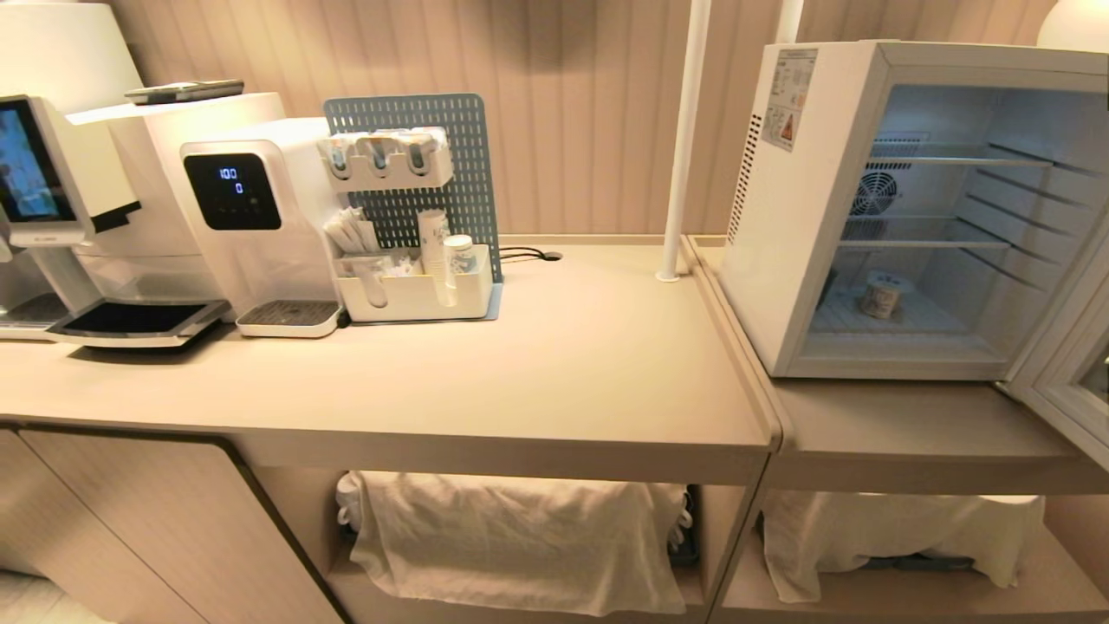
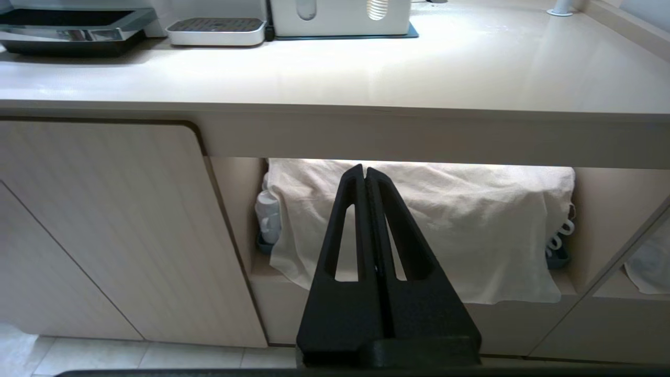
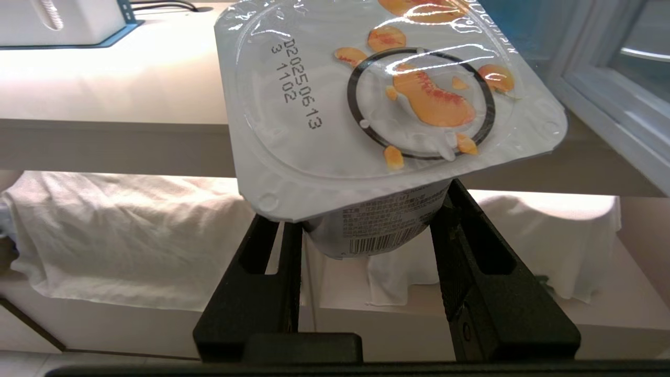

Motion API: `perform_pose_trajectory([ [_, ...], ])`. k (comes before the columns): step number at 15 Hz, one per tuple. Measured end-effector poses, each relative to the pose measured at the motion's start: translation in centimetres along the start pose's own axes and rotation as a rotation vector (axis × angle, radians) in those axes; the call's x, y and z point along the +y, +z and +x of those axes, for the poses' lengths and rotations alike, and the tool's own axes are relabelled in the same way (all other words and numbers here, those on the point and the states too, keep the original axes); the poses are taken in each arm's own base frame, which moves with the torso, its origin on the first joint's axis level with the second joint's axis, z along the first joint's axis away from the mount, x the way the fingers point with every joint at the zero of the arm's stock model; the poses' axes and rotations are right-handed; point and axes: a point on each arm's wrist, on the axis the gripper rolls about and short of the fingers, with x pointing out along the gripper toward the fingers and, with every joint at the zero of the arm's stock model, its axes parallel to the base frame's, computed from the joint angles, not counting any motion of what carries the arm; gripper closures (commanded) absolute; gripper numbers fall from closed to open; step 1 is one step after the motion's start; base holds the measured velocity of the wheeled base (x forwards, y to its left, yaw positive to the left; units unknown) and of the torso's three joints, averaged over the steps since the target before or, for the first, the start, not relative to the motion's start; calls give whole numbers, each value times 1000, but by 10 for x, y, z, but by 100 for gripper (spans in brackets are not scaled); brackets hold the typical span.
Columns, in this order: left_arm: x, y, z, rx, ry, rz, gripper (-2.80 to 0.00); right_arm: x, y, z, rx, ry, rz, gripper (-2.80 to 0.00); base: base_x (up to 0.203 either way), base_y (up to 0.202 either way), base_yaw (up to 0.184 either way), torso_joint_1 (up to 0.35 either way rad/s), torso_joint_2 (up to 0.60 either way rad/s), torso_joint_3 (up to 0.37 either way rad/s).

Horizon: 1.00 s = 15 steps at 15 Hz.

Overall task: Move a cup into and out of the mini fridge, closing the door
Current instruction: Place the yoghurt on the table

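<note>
The white mini fridge point(image 1: 806, 217) stands on the lower counter at the right, lit inside, and its door point(image 1: 1061, 381) hangs swung open at the right edge. A small cup point(image 1: 882, 295) sits on the fridge floor under the wire shelves. My right gripper point(image 3: 366, 209) is shut on another cup point(image 3: 366, 104), a foil-lidded yogurt pot with peach pictures, held tilted below counter height in front of the cloth-covered shelf. The door frame point(image 3: 602, 94) shows beside it. My left gripper point(image 2: 365, 170) is shut on nothing, parked low before the cupboard. Neither arm appears in the head view.
On the beige counter point(image 1: 563, 364) stand a coffee machine point(image 1: 52, 191), a water dispenser point(image 1: 251, 217) and a pegboard organiser point(image 1: 416, 208) at the back left. A white pole point(image 1: 684, 139) rises beside the fridge. Cloth-covered items point(image 1: 520, 537) fill the open shelves below.
</note>
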Motion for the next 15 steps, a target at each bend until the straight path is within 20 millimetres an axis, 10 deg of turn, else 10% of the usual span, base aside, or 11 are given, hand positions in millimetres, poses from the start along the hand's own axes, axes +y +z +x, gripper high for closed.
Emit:
perform_pose_trajectory([
  [15,0,0,0,0,0,-1,0,0,0,0,2,0,0,0,0,178,1,1,3,2],
])
